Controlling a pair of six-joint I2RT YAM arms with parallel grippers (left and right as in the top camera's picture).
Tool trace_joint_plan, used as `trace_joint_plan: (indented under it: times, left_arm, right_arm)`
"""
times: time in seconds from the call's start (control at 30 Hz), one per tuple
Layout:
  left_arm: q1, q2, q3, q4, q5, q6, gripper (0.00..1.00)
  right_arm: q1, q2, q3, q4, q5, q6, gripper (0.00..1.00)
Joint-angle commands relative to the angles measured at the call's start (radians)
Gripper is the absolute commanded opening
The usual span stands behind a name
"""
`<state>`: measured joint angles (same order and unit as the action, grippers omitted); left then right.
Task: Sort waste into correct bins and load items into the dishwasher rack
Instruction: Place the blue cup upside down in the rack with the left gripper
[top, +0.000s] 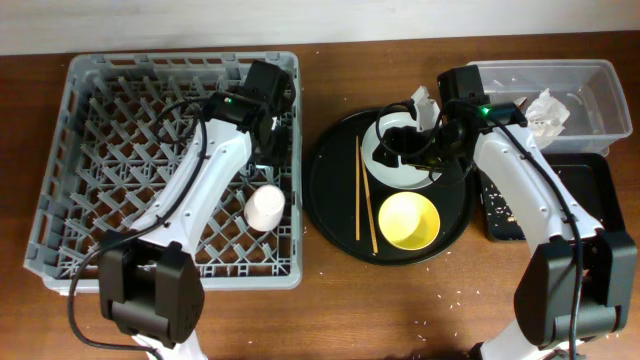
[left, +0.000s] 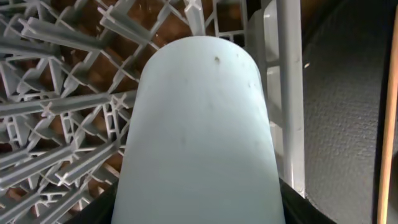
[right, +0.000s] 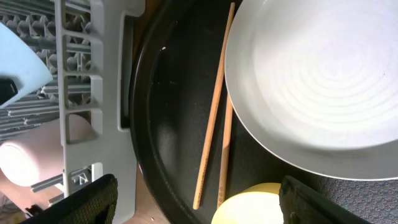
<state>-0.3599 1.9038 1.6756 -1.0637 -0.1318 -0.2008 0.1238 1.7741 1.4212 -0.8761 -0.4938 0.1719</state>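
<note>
My left gripper (top: 268, 150) is over the right side of the grey dishwasher rack (top: 90, 150), shut on the light-blue cup (left: 199, 124), which fills the left wrist view. The pink cup (top: 266, 207) lies in the rack just below it. My right gripper (top: 412, 148) is open and empty, hovering over the white plate (top: 395, 172) on the round black tray (top: 330, 200). The right wrist view shows the plate (right: 311, 81), the chopsticks (right: 214, 112) and the yellow bowl (right: 249, 205). In the overhead view the chopsticks (top: 362, 190) and the bowl (top: 410, 220) lie on the same tray.
The clear tub (top: 600, 75) at the back right holds a crumpled white napkin (top: 546, 110). The shallow black tray (top: 585, 195) in front of it has beige scraps (top: 497, 205) at its left end. Another napkin (top: 424, 99) shows behind the right gripper.
</note>
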Motion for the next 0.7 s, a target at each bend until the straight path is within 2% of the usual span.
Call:
trace_joint_plan:
  times: [0.0,0.13,0.23,0.33,0.47,0.5,0.53,0.57,0.6,0.67]
  left_arm:
    - [-0.008,0.014,-0.006,-0.033,0.011,0.016,0.29]
    - [-0.008,0.014,0.058,-0.040,0.011,0.015,0.25]
    - [-0.009,0.014,0.209,-0.178,0.020,0.016,0.25]
    - [-0.013,0.025,0.203,-0.236,0.045,0.016,0.25]
    - [-0.013,0.129,0.202,-0.274,0.045,0.016,0.26]
    - [-0.013,0.156,0.202,-0.281,0.045,0.016,0.29]
    - [-0.013,0.175,0.202,-0.280,0.045,0.016,0.43]
    - [-0.013,0.182,0.202,-0.275,0.045,0.016,0.68]
    - [-0.013,0.183,0.203,-0.265,0.045,0.016,0.80]
    - [-0.012,0.183,0.215,-0.249,0.045,0.016,0.92]
  right_arm:
    - [-0.001,-0.009,0.013,-0.004,0.013,-0.015,0.84]
    - [-0.001,-0.009,0.013,-0.003,0.013,-0.015,0.84]
    - [-0.001,-0.009,0.013,-0.003,0.013,-0.015,0.84]
    - [-0.001,-0.009,0.013,-0.003,0.013,-0.015,0.84]
    - [-0.001,-0.009,0.013,-0.005,0.013,-0.015,0.84]
    - [-0.001,-0.009,0.013,-0.007,0.013,-0.015,0.84]
    - [-0.001,-0.009,0.013,-0.007,0.013,-0.015,0.84]
    - [-0.001,-0.009,0.013,-0.007,0.013,-0.015,0.84]
    - [-0.001,-0.009,0.013,-0.006,0.013,-0.015,0.84]
    - [-0.001,-0.009,0.013,-0.002,0.013,-0.015,0.85]
